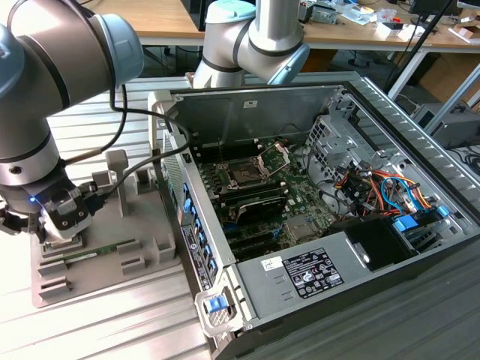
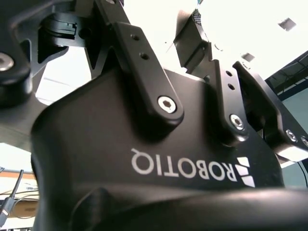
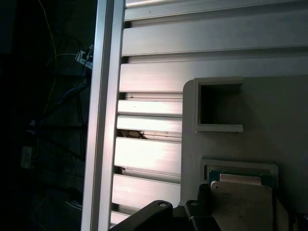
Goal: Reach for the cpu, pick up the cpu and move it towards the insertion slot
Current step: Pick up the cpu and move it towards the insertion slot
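Observation:
The cpu point(image 3: 240, 199), a flat square chip with a pale metal top and a green edge, lies in a pocket of the grey fixture block point(image 3: 269, 125) in the first wrist view. My gripper point(image 1: 51, 222) is low over that fixture block point(image 1: 142, 225) at the exterior view's left, right at the cpu's pocket. Dark gripper parts touch the chip's near edge in the first wrist view. The insertion slot point(image 1: 247, 175) is a dark square socket on the green board inside the open computer case, with its silver frame point(image 1: 273, 154) hinged up.
The open computer case point(image 1: 300, 285) takes up the middle and right, with a raised side wall point(image 1: 191, 225) between fixture and board. A thin green memory stick point(image 1: 97, 252) lies on the fixture. Cables point(image 1: 375, 187) and a drive cage crowd the case's right. The ribbed metal table point(image 3: 154, 110) ends close to the fixture.

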Controlling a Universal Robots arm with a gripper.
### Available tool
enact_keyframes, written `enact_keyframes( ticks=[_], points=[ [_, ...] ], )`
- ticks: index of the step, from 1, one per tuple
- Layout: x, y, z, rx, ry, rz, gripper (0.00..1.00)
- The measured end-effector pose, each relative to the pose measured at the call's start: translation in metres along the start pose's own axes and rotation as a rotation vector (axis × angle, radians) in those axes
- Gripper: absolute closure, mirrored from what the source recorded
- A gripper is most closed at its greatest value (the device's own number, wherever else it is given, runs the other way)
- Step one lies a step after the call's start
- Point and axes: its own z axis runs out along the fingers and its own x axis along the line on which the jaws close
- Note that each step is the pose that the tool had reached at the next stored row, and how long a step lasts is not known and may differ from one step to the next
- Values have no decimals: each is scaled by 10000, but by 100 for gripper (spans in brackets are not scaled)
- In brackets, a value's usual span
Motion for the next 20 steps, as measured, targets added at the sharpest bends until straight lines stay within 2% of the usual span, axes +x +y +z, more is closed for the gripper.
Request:
enact_keyframes(
  ticks=[20],
  points=[
    [0, 4, -80, -1, -1, 0, 45]
  ],
)
